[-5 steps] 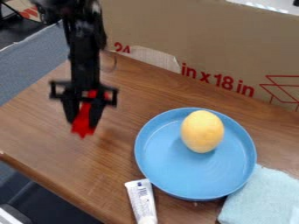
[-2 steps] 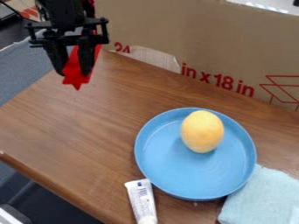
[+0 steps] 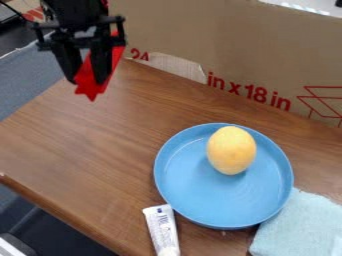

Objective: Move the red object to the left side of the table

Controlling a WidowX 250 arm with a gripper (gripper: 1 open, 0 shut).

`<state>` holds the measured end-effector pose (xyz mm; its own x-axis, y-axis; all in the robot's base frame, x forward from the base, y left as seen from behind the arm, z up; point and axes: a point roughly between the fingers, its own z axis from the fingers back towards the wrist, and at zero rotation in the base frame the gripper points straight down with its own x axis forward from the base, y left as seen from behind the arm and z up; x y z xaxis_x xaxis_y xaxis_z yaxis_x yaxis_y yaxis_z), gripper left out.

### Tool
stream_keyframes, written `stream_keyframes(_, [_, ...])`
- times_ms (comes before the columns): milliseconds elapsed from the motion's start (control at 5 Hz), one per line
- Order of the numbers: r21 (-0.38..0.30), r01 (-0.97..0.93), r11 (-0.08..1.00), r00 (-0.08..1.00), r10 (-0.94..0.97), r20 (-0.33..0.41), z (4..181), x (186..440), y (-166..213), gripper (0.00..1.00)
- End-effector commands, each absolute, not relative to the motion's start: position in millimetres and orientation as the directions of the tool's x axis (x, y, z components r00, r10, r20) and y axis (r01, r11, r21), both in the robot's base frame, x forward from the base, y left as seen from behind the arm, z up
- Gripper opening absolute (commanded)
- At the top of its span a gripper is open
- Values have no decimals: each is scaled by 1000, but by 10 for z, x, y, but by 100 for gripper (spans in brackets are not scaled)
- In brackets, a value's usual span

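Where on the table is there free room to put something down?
The table looks bare left of the blue plate and white tube, out to the dark edge. It is crowded at lower right, where plate, tube and cloth sit close together.

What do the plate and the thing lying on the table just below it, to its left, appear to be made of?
The plate looks like smooth, matte plastic, judging by its even blue and soft sheen, though glazed ceramic is possible. The white tube seems to be soft plastic or laminate, given its flat end.
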<state>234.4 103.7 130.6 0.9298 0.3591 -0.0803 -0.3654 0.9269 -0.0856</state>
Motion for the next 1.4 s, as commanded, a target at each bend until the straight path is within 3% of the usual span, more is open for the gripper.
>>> stream_keyframes(0, [-99,-338,936,941,337,-24,1173,2230,899,0])
stream_keyframes(200, [-97,-323,942,946,324,2,1258,2175,1017,0])
stream_keyframes(800, [-83,-380,921,924,382,20,1293,2121,801,0])
stream_keyframes(1000, [-91,-427,899,902,431,22,1203,2134,915,0])
stream_keyframes(1200, [-112,-508,854,859,512,13,1347,2053,728,0])
